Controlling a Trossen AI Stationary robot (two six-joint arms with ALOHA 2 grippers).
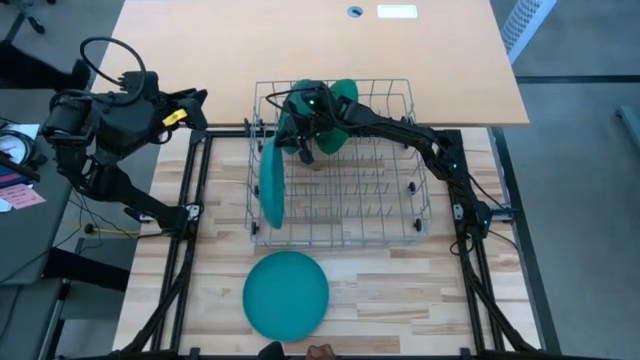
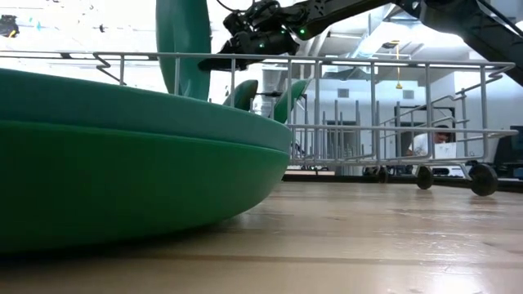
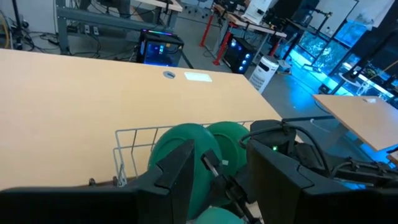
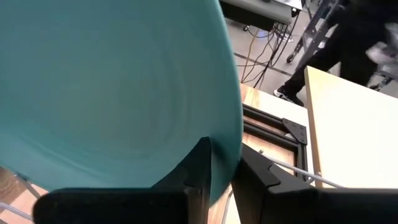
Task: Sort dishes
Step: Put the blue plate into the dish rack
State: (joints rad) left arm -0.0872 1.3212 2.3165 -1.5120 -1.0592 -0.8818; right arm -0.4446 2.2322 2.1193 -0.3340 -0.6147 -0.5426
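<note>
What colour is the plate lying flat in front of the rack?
Teal plate; it shows best in the high view.

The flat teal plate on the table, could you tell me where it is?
In the high view, the teal plate lies flat on the wooden table, just in front of the wire rack, left of centre.

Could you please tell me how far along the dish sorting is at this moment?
Done: two dark green plates stand at the wire rack's back.

In hand: the right gripper, jaws astride its rim, is setting a teal plate upright at the rack's left end.

Left: stacked plates on the table; the left gripper waits aside.
</note>
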